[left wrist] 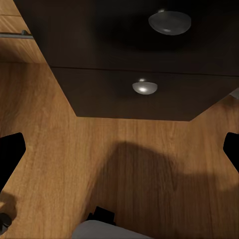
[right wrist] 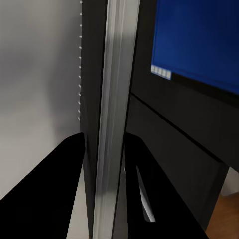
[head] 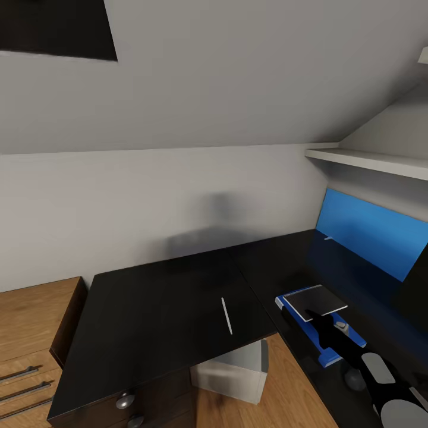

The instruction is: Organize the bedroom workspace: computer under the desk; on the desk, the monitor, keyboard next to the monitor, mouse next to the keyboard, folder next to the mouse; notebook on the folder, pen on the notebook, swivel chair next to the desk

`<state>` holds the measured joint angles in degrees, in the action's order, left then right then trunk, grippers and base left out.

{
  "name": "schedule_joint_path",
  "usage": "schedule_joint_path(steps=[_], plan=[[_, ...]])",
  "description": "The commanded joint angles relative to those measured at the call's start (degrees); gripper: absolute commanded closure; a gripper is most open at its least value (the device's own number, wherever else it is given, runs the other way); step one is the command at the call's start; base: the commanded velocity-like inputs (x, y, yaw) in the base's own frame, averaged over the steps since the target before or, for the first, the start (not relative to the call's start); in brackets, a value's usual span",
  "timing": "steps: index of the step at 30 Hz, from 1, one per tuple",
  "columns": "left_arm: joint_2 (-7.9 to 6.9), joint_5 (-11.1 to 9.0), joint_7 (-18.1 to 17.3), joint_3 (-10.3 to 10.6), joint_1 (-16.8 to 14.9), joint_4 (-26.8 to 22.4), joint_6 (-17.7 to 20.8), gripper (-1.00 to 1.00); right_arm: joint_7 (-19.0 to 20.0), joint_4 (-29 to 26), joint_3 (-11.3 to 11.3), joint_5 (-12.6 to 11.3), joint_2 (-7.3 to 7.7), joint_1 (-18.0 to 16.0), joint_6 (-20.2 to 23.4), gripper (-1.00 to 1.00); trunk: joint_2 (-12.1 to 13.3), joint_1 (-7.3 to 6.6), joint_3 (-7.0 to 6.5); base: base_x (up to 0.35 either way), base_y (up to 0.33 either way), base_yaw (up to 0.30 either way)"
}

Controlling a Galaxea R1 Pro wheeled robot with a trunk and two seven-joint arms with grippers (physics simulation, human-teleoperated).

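Right gripper (right wrist: 103, 164) fingers (right wrist: 45, 194) black, closed on thin edge of notebook (right wrist: 110, 124), seen edge-on as pale grey strip with dark band alongside. Grey wall (right wrist: 35, 74) behind one finger. Black desk (right wrist: 174, 139) surface beyond other finger. Bright blue panel (right wrist: 199, 40) past desk, small pale marks at its corner. Sliver of wood floor (right wrist: 224, 219) at frame corner.

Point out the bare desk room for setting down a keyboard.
The desk is bare from its wall edge forward, left of the pen. It is crowded at the right, where the notebook is held above the folder in the right gripper.
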<state>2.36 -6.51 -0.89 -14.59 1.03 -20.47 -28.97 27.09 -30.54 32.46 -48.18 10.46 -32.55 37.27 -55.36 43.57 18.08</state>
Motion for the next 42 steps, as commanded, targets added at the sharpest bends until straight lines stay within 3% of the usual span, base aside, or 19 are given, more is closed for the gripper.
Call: schedule_joint_path(steps=[1,42], plan=[[0.01,-0.5,-0.1,0.1,0.0,-0.1,0.0,-1.00,0.1,0.0,0.3,-0.1,-0.02,-0.1,0.4,1.00,0.0,0.01,0.06,0.000,0.000,0.000],[0.01,-0.6,-0.2,0.2,0.0,-0.1,0.0,-1.00,0.1,0.0,0.2,-0.1,0.02,-0.1,0.5,1.00,0.0,0.01,0.06,0.000,0.000,0.000]])
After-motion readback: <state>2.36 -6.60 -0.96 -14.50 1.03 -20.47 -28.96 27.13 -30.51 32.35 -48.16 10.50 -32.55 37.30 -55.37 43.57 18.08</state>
